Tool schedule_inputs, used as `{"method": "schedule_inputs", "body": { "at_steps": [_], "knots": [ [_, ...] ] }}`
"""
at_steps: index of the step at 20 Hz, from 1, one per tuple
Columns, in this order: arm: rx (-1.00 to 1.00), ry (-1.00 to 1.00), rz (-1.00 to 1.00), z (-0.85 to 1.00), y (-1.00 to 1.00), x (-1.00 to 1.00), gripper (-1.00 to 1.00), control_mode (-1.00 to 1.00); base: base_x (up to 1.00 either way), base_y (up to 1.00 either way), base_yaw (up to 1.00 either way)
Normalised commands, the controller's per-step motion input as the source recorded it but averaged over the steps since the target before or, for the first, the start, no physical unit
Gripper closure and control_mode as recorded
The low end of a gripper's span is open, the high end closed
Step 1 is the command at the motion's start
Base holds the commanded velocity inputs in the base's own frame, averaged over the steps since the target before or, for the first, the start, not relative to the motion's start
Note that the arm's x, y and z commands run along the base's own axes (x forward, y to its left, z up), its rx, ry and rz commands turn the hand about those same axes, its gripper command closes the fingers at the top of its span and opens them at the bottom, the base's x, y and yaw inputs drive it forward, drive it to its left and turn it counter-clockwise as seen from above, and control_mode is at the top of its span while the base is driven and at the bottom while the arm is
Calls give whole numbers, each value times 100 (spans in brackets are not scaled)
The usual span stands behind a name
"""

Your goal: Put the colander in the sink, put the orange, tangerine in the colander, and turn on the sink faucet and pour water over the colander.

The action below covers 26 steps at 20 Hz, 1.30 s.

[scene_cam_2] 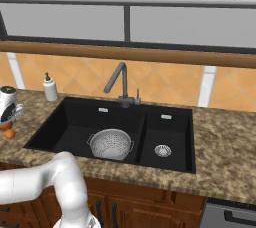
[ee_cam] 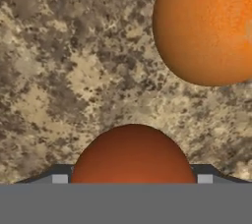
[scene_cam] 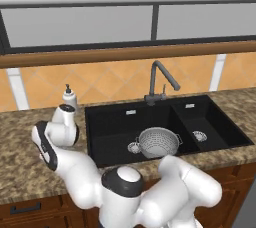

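Note:
The silvery perforated colander sits in the larger basin of the black sink. No water comes from the dark faucet behind it. On the counter left of the sink lie two fruits. A deep-orange tangerine sits between my gripper's fingertips, which flank it closely, jaws still open. The bigger, paler orange rests just beyond it on the stone.
A white soap dispenser stands at the sink's back left corner. The speckled brown granite counter runs on both sides of the sink. Tiled wall and a window ledge rise behind.

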Motion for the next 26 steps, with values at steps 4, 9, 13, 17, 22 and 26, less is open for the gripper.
{"method": "schedule_inputs", "body": {
  "at_steps": [4, 9, 13, 17, 22, 26],
  "knots": [
    [0, 2, -41, -11, 4, -96, 100, -100, 0, 0, 0],
    [3, -20, -43, 74, 11, -99, 100, -100, 0, 0, 0],
    [0, -26, -24, 100, 57, -59, 100, -100, 0, 0, 0],
    [0, -18, -22, 100, 20, -52, 100, -100, 0, 0, 0],
    [0, -1, -26, 100, -14, -52, 100, -100, 0, 0, 0],
    [-10, 0, -10, 100, -65, -61, 100, -100, 0, 0, 0]
  ]
}}
